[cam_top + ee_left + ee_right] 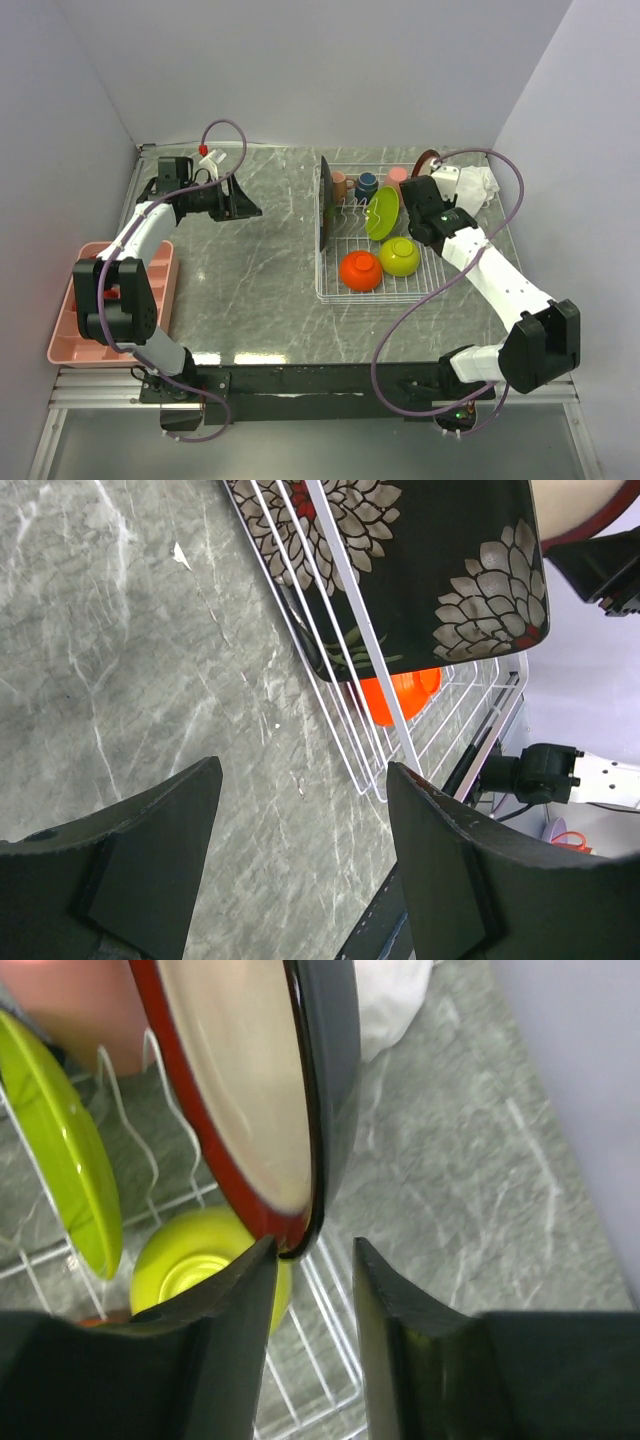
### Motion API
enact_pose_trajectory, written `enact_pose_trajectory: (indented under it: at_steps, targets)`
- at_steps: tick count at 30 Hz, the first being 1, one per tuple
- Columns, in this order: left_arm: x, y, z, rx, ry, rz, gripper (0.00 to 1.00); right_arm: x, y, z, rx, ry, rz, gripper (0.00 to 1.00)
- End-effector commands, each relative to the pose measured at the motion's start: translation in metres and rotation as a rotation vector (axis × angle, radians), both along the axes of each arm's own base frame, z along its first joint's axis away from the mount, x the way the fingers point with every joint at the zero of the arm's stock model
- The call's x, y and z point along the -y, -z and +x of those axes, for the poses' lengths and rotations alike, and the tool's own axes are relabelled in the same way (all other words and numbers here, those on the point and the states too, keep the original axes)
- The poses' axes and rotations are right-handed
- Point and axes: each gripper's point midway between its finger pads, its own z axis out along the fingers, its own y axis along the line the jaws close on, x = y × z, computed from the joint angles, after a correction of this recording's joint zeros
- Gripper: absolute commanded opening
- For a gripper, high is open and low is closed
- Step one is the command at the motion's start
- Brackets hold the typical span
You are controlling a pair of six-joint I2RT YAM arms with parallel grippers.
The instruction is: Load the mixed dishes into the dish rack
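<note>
The white wire dish rack (pixel 330 293) holds the black floral square plate (pixel 325 205) on edge, the lime green plate (pixel 381 213), lime green bowl (pixel 400 256), orange bowl (pixel 360 270), salmon cup (pixel 340 184), navy cup (pixel 368 183) and pink cup (pixel 397 177). The brown round plate (pixel 428 160) stands on edge at the rack's far right. In the right wrist view its rim (pixel 240 1090) sits between my right gripper's (pixel 315 1260) parted jaws, against the left finger only. My left gripper (pixel 245 205) is open and empty over the table, left of the rack.
A white cloth rag (pixel 478 185) lies right of the rack by the wall. A pink divided tray (pixel 70 330) sits at the table's left edge beside the left arm. Walls close in at the back and both sides.
</note>
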Motion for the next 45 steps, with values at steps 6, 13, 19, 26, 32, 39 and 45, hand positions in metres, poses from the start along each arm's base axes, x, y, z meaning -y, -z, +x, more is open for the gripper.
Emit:
enact_pose_trajectory:
  at_steps: [6,13,19,26,32,39,45]
  targets:
    - [0.0,-0.009,-0.002,0.048,0.003,-0.013,0.73,-0.018,-0.01,0.003,0.036,-0.061,0.087,0.53]
    - [0.0,-0.008,0.0,0.042,0.008,-0.011,0.73,-0.02,-0.012,0.005,0.037,-0.072,0.096,0.54]
    - [0.001,-0.005,0.002,0.035,0.009,-0.014,0.73,-0.018,-0.02,0.007,0.049,-0.073,0.08,0.54]
    - [0.0,-0.006,0.005,0.034,0.008,-0.01,0.73,-0.018,-0.06,0.01,0.102,-0.111,0.064,0.57]
    - [-0.002,-0.018,0.01,0.044,0.022,0.024,0.73,-0.027,-0.095,0.025,0.161,-0.19,0.053,0.63]
    - [-0.009,-0.057,0.009,0.145,0.084,0.114,0.76,-0.043,-0.132,0.052,0.258,-0.253,0.066,0.79]
    - [-0.026,-0.113,0.023,0.359,0.06,0.146,0.99,-0.025,-0.135,0.063,0.272,-0.301,0.157,1.0]
